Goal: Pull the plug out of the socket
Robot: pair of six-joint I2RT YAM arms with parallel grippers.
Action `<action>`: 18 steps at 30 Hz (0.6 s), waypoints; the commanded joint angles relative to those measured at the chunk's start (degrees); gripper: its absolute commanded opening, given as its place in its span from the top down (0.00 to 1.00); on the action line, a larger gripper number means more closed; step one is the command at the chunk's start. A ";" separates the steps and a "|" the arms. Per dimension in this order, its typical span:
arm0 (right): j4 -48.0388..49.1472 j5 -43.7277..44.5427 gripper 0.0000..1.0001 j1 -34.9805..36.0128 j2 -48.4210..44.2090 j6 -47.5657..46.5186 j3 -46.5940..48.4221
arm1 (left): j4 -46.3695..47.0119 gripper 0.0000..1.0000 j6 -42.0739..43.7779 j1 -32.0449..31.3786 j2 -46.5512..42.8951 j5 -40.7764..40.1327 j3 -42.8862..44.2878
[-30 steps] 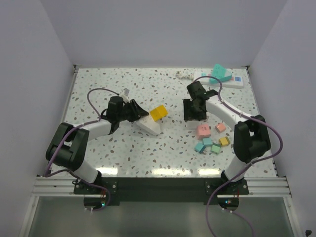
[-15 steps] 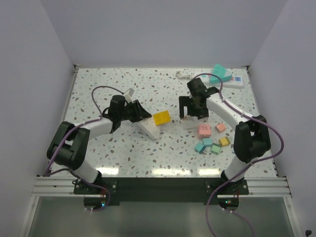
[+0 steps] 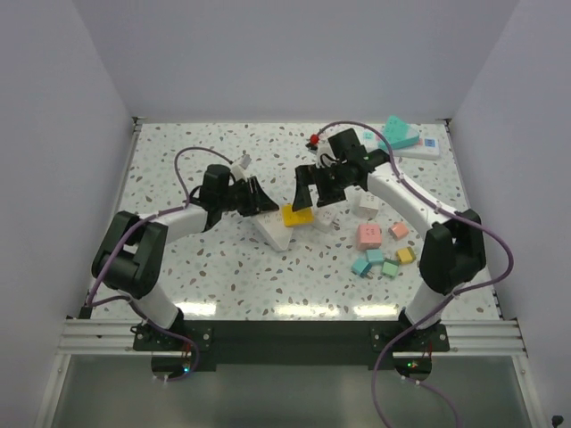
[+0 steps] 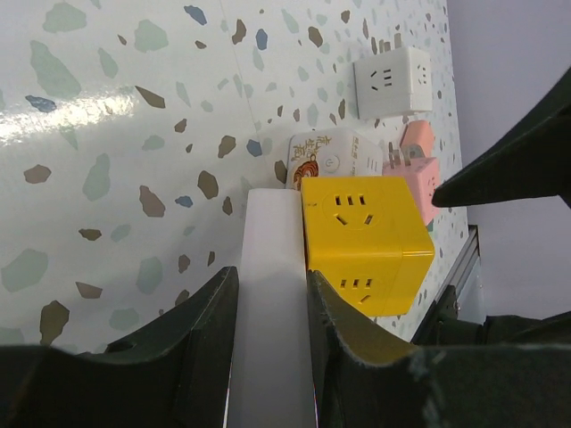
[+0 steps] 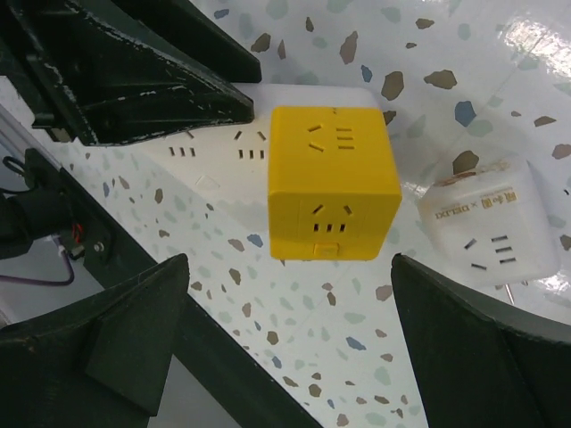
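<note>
The left gripper (image 4: pixel 268 294) is clenched on the socket, a white wedge-shaped block (image 3: pixel 272 234) near the middle of the table (image 3: pixel 178 259), one finger on each side. The plug, a yellow cube adapter (image 5: pixel 332 178), touches the block at its 2 o'clock side. Over the cube the right gripper (image 5: pixel 287 276) is spread wide, its fingers clear of it. A white printed cube adapter (image 5: pixel 486 223) lies just beside the yellow one, at its 3 o'clock. A white strip lies at the table's 1 o'clock corner, well apart from both claws, with a teal block (image 3: pixel 398 134) on its face.
</note>
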 commanded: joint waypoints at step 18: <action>0.30 -8.37 1.00 4.09 11.30 -1.13 4.13 | 3.00 0.97 -0.32 -0.60 -4.03 3.33 4.29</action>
